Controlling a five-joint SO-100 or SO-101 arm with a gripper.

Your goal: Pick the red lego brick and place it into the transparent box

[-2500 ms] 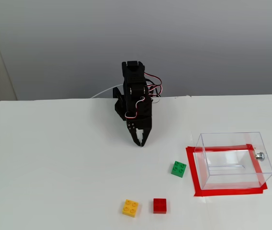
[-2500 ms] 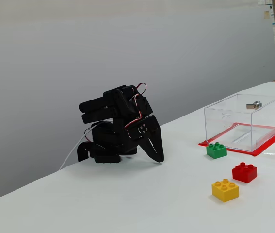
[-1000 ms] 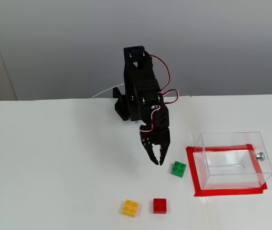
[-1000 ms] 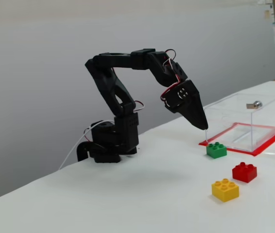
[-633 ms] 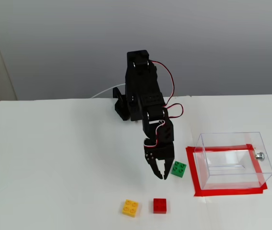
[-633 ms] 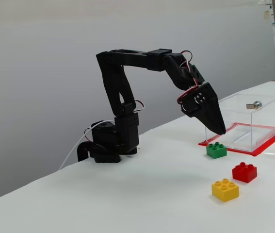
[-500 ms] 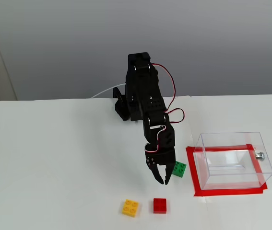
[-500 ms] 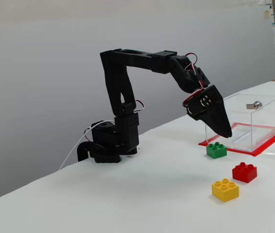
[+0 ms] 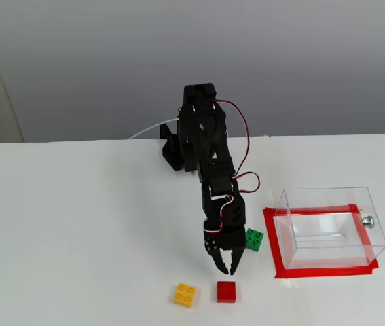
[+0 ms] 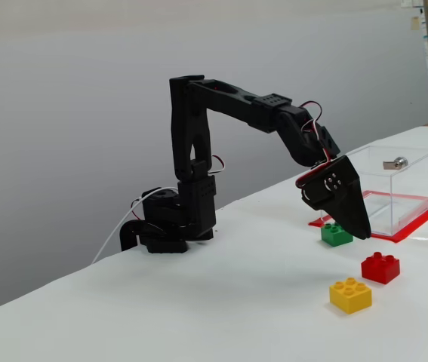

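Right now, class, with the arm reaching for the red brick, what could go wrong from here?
1. The yellow lego brick lies close beside the red lego brick, so a spread finger could nudge it.
2. The green lego brick sits right next to the gripper in a fixed view; a swing toward the transparent box might knock it.
3. The jaws look only slightly parted, so they may push the red brick rather than straddle it.

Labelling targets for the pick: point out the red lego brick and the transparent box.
red lego brick (image 9: 226, 291), a fixed view, its studded top.
transparent box (image 9: 372, 237), a fixed view, its right wall below the knob.
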